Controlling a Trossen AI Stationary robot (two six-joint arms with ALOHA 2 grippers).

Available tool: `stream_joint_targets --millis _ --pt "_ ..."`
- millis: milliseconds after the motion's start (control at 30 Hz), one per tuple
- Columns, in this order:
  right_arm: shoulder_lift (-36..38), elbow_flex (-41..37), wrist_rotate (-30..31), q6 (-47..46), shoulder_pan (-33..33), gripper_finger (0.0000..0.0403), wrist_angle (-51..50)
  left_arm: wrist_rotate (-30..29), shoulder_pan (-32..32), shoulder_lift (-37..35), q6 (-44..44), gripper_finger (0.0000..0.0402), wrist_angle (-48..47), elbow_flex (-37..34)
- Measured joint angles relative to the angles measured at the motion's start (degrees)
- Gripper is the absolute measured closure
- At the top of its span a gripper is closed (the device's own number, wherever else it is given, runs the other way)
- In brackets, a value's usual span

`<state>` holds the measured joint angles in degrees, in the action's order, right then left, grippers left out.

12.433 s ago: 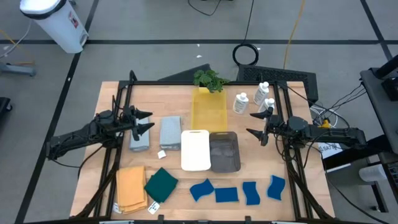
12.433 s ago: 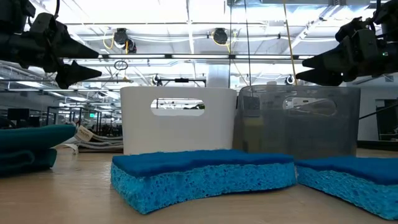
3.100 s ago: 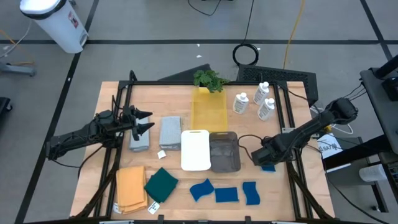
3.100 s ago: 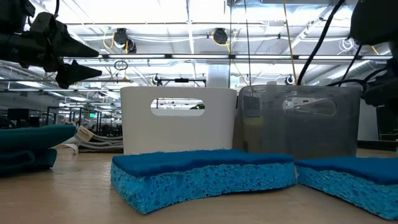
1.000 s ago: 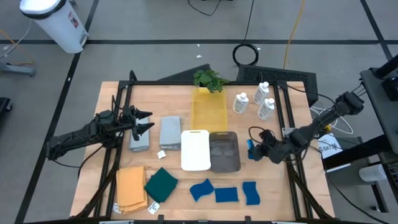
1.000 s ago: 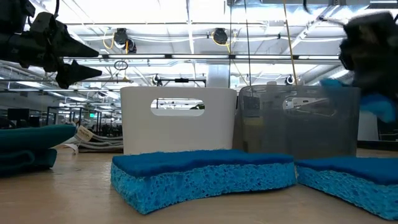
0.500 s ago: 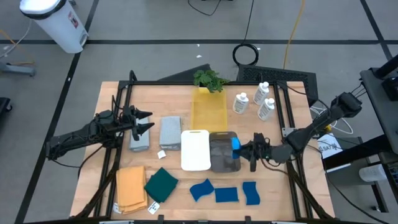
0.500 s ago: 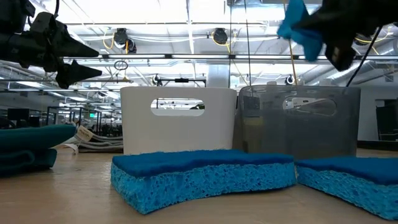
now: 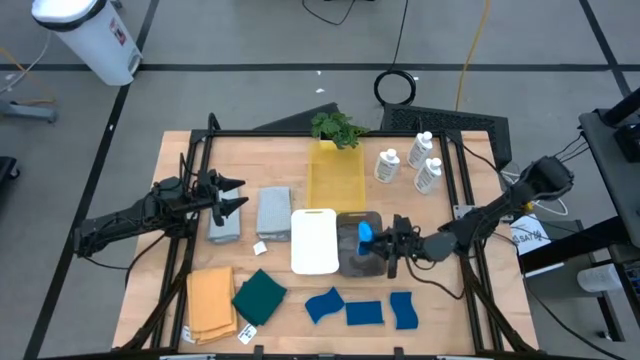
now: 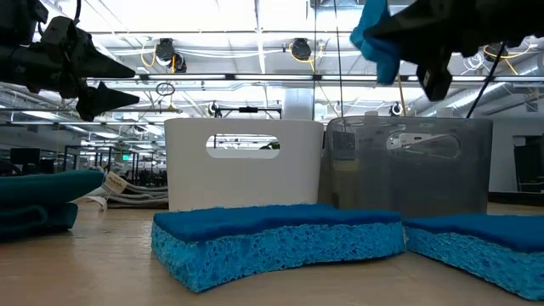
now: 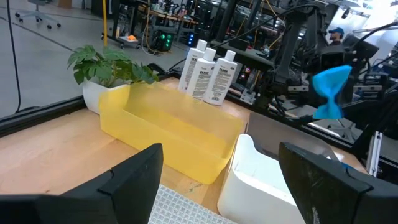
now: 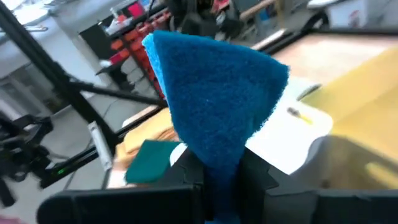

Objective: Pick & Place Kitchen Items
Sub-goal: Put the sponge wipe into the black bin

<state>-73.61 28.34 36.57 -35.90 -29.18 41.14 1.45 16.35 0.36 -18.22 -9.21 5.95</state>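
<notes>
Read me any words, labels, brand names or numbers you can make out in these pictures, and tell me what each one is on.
None can be read.
Three white bottles: dark print on their labels, too small to read.
Tag on the dark green cloth: too small to read.
White bin on the floor: a red mark on its side, not readable.
Blue sponge held by the right gripper: no print.

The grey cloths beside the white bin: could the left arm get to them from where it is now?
Probably yes. The left gripper hangs open right beside the grey cloths, with nothing between them. The right gripper, shut on a blue sponge, is over the grey bin, well clear of that side.
</notes>
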Motion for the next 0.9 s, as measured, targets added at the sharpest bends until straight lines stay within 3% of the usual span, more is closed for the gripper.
stream_joint_targets --millis 200,433,600,900 --pt "-1.69 3.84 -10.46 -1.68 4.88 0.0382 -6.75 0.00 0.00 -0.02 0.00 0.0078 0.00 0.01" --pt "-2.29 21.09 -12.64 -11.94 8.65 0.0385 -42.91 -0.02 -0.01 -0.01 0.00 0.0078 0.00 -0.01" --pt "-6.71 29.60 -14.63 -17.73 11.09 0.0386 -60.86 -0.02 0.01 -0.01 0.00 0.0078 0.00 0.01" --pt "-15.29 30.63 -24.73 -18.13 14.58 0.0383 -64.33 0.00 0.00 0.00 0.00 0.0078 0.00 0.00"
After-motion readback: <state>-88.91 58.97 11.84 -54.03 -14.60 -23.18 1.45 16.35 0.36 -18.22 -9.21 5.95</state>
